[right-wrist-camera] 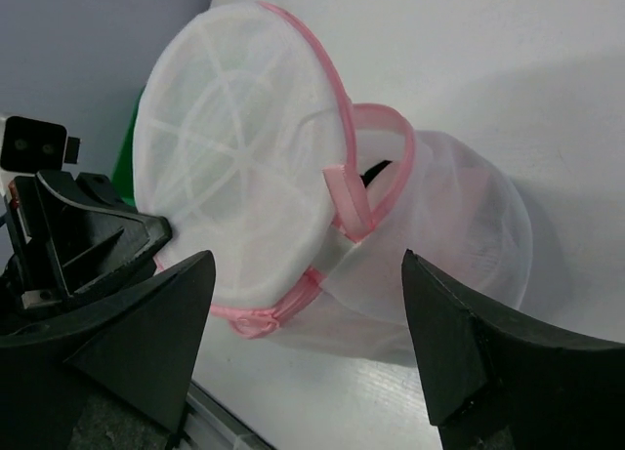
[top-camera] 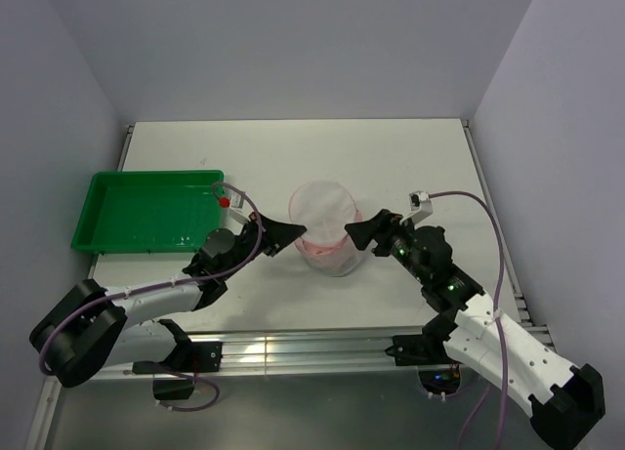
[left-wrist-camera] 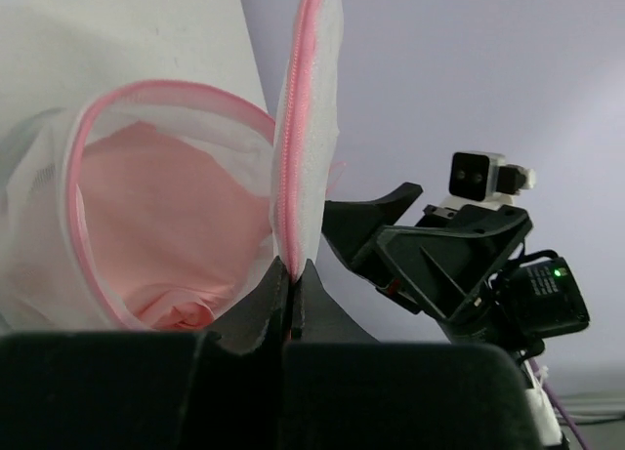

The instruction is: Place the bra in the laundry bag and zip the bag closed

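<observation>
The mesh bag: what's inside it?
Soft pink fabric, likely the bra, shows through the open mouth of the laundry bag. Its shape can't be made out; mesh and the raised lid hide the rest.

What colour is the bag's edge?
Pink trim on the laundry bag, best in right wrist view.

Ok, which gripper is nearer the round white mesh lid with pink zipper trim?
Left. The left gripper pinches the pink rim of the lid. The right gripper is open on the opposite side of the white mesh laundry bag, clear of the lid.
</observation>
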You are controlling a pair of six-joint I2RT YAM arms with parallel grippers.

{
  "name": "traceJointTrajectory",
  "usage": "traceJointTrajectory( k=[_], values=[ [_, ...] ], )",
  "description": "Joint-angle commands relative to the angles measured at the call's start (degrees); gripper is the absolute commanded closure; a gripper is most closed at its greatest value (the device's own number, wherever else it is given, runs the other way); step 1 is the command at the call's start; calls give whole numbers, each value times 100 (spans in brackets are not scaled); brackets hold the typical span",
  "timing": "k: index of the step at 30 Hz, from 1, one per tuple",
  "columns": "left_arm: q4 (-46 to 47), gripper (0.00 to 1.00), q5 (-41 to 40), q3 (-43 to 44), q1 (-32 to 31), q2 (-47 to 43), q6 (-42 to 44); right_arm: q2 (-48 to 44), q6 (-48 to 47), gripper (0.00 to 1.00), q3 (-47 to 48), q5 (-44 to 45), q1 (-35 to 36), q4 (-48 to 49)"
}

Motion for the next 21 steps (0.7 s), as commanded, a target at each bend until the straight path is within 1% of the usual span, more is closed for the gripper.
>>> traceJointTrajectory(
  k=[1,3,6,8,11,12,16,17,18,20,21],
  values=[
    [947,100,362,-80,-131,79,-348,-199,282,17,-61,-58,21,-717],
    [947,100,388,-54,-237,149,-366,-225,387,18,-78,-224,12,-823],
    [815,100,581,34,-290,237,-278,-287,659,21,-307,-391,21,-534],
    [780,100,538,-18,-334,237,-296,-217,721,22,-360,-514,12,-463],
    [841,100,642,-72,-360,325,-375,-199,1054,31,-561,-707,21,-69],
    [824,100,678,-63,-351,360,-357,-164,1108,37,-588,-752,21,124],
    [710,100,599,-115,-404,396,-357,-40,1178,42,-580,-928,21,205],
    [718,100,616,-98,-404,422,-366,-128,1283,45,-675,-928,21,249],
    [666,100,634,-72,-387,466,-340,-172,1301,53,-729,-902,21,345],
    [508,100,643,25,-395,492,-156,-216,1337,58,-782,-867,12,381],
    [368,100,582,17,-395,484,-120,-225,1319,64,-782,-858,12,390]
  ],
)
